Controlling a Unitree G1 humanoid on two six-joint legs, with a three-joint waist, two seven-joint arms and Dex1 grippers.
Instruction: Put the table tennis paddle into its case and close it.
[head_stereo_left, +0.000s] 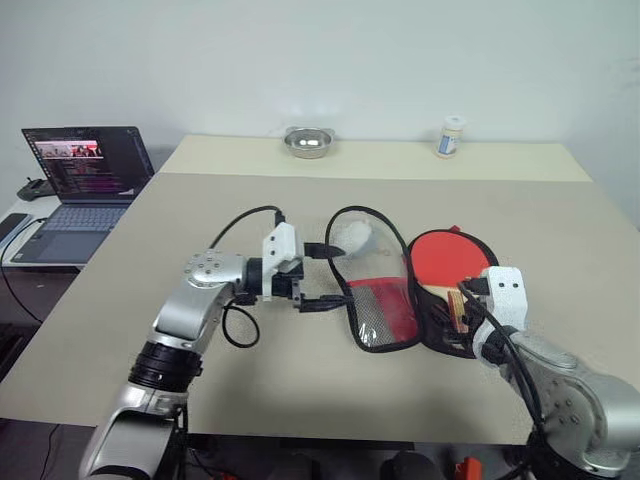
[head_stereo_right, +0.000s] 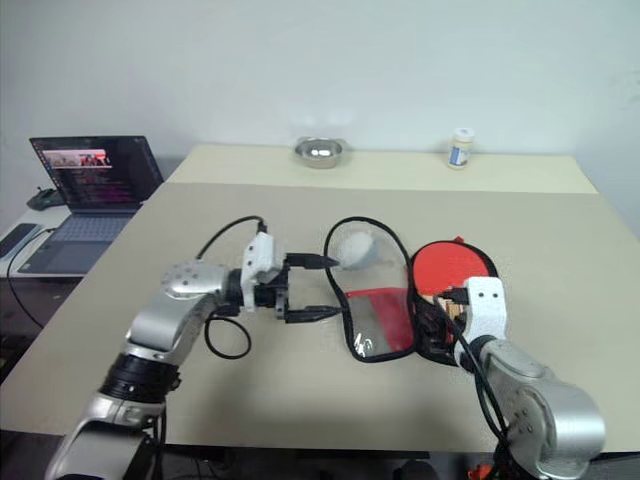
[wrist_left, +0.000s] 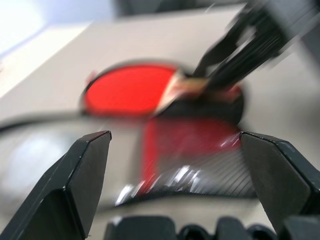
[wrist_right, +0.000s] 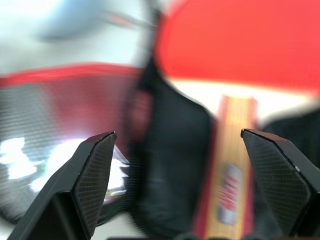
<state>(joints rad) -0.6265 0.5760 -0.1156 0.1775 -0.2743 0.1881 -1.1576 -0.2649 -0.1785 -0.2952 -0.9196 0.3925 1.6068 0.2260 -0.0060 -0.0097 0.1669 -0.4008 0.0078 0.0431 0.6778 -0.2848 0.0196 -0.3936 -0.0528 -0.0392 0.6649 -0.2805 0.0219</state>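
A: What could go wrong?
B: The flap of the case (head_stereo_left: 380, 300) is floppy; swung over carelessly, it could snag on the paddle (head_stereo_left: 450, 262)

A: Where's the paddle?
B: In the case's right half on the desk (head_stereo_left: 560, 230), red face up, striped wooden handle toward the robot

A: Fingers?
B: Left gripper (head_stereo_right: 318, 288) and right gripper (wrist_right: 192, 150) both spread wide, empty
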